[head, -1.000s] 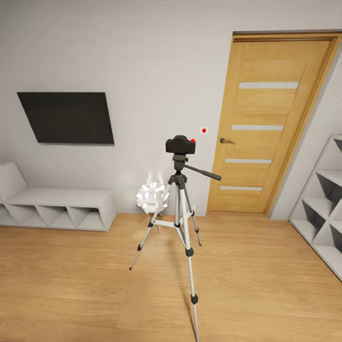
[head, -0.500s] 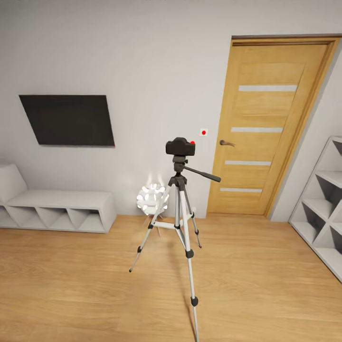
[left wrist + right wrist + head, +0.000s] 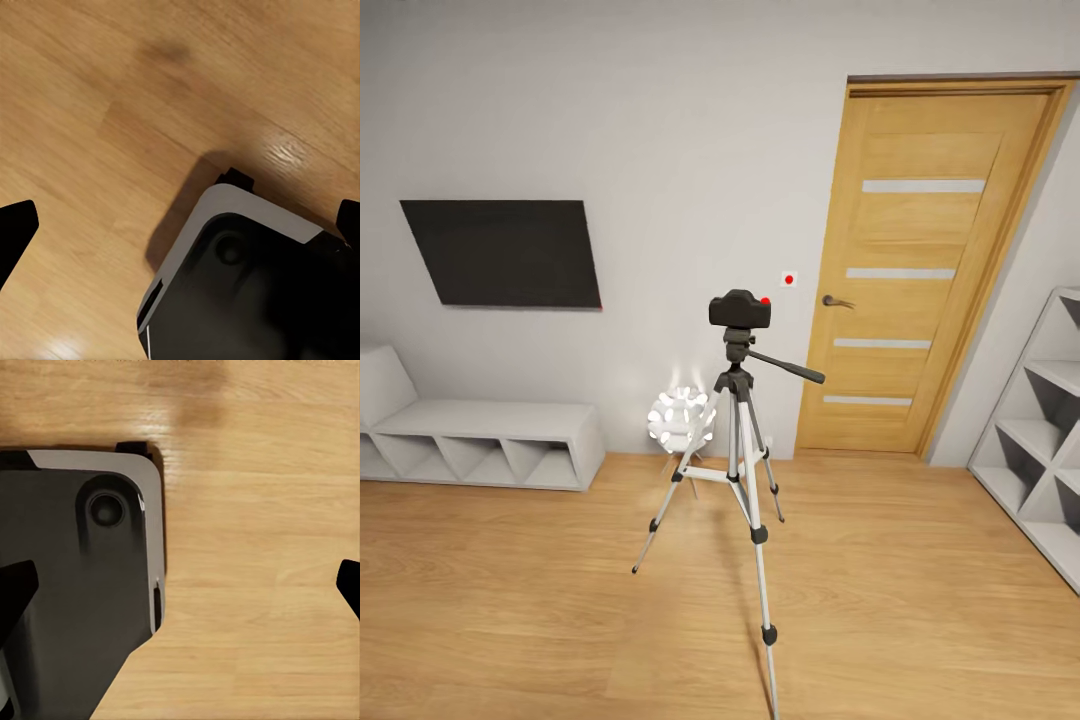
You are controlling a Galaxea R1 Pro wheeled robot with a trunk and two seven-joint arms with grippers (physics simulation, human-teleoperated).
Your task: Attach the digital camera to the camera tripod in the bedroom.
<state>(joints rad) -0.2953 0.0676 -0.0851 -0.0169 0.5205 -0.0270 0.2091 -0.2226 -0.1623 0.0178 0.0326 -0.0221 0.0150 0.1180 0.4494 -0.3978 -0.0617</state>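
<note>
The camera (image 3: 740,307), bearing no readable writing, sits atop the tripod (image 3: 741,470) at the frame's centre, before the door (image 3: 925,270), while the left tool (image 3: 180,225) and right tool (image 3: 184,585) hang spread apart over the floor (image 3: 510,590).

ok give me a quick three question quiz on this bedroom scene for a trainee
1. True or false: the small black boxy digital camera sits on top of the silver-legged camera tripod.
2. Which stands behind the tripod near the wall? A) white spiky globe lamp B) grey bed C) red chair
3. Fill in: the left gripper and right gripper have their fingers spread wide over the wood plank ____.

Key: 1 true; 2 A; 3 floor
</note>
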